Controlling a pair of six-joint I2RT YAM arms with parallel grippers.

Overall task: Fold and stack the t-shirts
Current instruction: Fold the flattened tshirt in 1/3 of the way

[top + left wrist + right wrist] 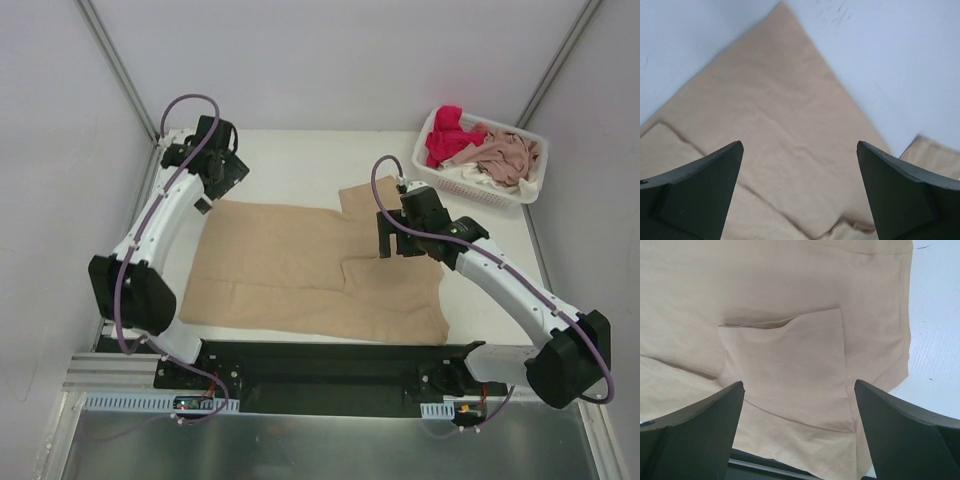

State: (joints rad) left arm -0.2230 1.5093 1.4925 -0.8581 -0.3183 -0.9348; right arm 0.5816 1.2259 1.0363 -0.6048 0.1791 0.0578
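Observation:
A large tan-beige t-shirt [300, 270] lies spread flat across the middle of the table, one sleeve [365, 200] sticking out at the back. My left gripper [215, 165] hangs open above the shirt's far left corner; its wrist view shows the tan cloth [775, 130] between wide-apart fingers [705, 190]. Over the shirt's right part, near the sleeve, my right gripper [400, 240] stands open, and a folded-in flap [790, 365] of the shirt lies below its spread fingers [900, 435]. More t-shirts, red-pink [450, 138] and dusty pink [510, 155], are heaped in a basket.
A white lattice basket [470, 186] stands at the back right corner of the table. The black base rail [330, 365] runs along the near edge, just below the shirt's hem. White walls enclose the table on three sides.

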